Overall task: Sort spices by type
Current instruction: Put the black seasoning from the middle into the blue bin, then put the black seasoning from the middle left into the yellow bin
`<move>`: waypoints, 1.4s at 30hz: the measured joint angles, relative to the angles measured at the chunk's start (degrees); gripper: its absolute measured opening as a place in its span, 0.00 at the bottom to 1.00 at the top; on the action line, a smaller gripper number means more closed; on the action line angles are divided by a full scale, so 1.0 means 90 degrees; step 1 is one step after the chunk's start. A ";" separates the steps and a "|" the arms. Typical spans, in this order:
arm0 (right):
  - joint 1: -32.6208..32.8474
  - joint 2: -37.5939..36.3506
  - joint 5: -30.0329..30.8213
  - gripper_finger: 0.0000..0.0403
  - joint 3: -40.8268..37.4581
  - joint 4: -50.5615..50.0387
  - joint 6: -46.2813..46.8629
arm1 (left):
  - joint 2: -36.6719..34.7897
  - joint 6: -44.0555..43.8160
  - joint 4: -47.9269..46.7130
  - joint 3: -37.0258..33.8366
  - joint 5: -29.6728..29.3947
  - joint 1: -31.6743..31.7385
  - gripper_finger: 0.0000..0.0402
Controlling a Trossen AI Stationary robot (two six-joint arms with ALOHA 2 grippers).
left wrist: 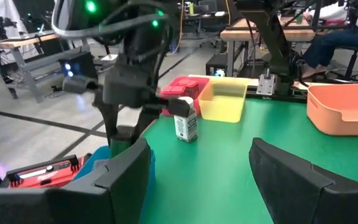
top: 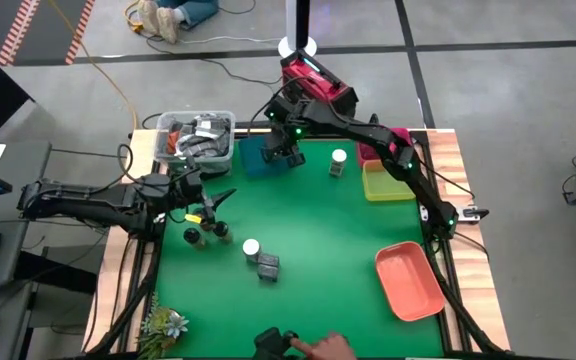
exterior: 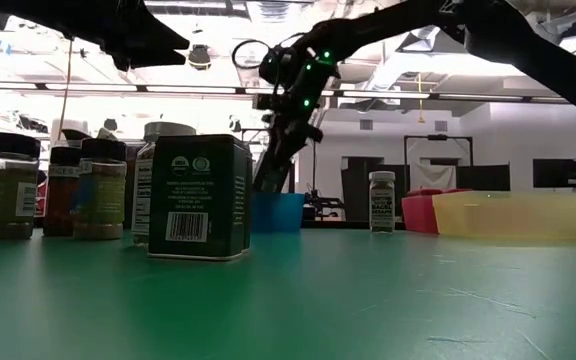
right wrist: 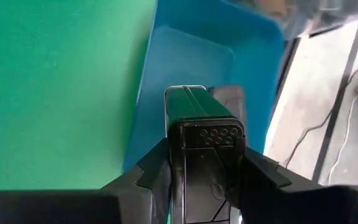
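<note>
1. The right gripper (right wrist: 201, 171) pinches a dark green tin (right wrist: 197, 118) over the teal tray (top: 251, 155), at the upper middle of the high view.
2. The tin looks stiff and smooth, so probably slippery; its flat sides are the best hold.
3. The left gripper (left wrist: 201, 180) stands spread and empty at middle left, near the round jars (top: 208, 232), which are likely light.

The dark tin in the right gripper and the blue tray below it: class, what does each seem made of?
Dark tin: probably painted metal, glossy, with a crisp folded rim. Blue tray: likely moulded plastic, smooth, uniform colour, rounded corners. The right gripper clamps the tin.
</note>
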 joint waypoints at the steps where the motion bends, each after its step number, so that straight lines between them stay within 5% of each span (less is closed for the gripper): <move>1: -0.0002 0.0012 -0.0001 0.41 -0.0063 0.0066 -0.0011 | 0.0000 -0.0001 0.0001 0.0000 0.0000 0.0000 0.65; 35: 0.0031 0.0010 0.0005 0.53 -0.0175 0.0546 0.0811 | 0.0000 0.0000 0.0015 0.0000 -0.0005 0.0000 0.65; 42: 0.0216 -0.0054 0.0374 0.53 0.0518 -0.0247 0.1339 | 0.0000 0.0002 -0.0049 0.0000 -0.0010 0.0002 0.65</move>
